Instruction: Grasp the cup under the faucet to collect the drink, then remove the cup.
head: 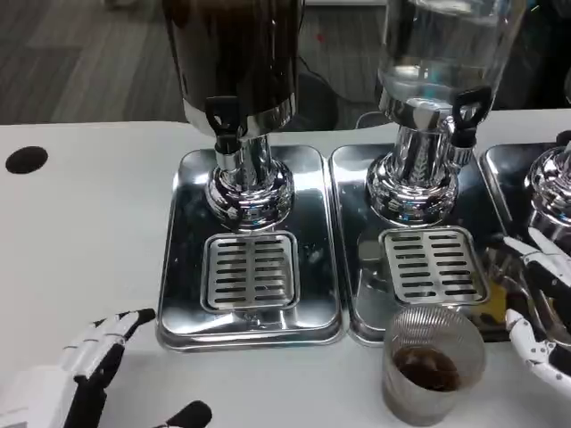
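Ribbed clear cup, dark drink inside, stands on the white surface before the right drip tray. We see both hands, left and right, spread, holding nothing.

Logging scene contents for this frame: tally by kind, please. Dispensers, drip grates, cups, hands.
Dispensers: 3 (dark, clear, a third's base at the right edge)
Drip grates: 2 (left grate, right grate)
Cups: 1 (cup, dark drink inside, on the table in front of the trays)
Hands: 2 (left hand, right hand)
Total: 8
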You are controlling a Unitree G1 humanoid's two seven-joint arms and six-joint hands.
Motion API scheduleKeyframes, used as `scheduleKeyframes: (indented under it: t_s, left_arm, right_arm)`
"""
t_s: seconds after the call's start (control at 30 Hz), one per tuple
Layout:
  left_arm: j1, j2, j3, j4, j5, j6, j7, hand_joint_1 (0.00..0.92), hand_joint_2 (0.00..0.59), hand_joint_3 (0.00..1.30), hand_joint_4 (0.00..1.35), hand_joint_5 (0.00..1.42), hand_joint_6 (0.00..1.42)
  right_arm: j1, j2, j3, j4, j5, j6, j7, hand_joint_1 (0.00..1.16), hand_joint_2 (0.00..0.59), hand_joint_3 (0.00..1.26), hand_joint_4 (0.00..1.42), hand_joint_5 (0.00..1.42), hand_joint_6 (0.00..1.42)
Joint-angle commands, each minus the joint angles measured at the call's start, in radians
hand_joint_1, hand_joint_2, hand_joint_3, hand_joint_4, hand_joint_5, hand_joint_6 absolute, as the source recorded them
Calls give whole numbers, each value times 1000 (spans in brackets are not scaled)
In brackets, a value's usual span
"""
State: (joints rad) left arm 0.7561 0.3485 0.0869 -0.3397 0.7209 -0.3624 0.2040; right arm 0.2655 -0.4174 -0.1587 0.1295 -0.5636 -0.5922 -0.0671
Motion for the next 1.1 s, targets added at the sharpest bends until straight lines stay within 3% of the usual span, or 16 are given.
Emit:
scheduleKeyframes:
  t_s: [0.03, 0.2, 0.53, 1.1]
  left_arm:
    - [-7, -3, -6, 22, 32, 8, 24, 0, 103, 161, 54, 101, 342]
    - [-26, -8, -2, 38, 50, 22, 33, 0, 98, 144, 35, 92, 340]
    - [-41, -13, 0, 38, 80, 48, 62, 0, 93, 121, 9, 64, 325]
    - [-37, -9, 9, 50, 55, 27, 90, 0, 96, 121, 9, 62, 328]
  right_arm:
    - [-14, -25, 6, 3, -9, 46, -30, 391, 586, 181, 42, 68, 0]
    - [-21, -32, 7, 24, 10, 87, -45, 391, 586, 181, 49, 72, 0]
    - [0, -43, 17, 8, -22, 99, -129, 392, 586, 168, 54, 72, 0]
    - [48, -35, 13, -16, 22, 99, -133, 392, 586, 168, 65, 72, 0]
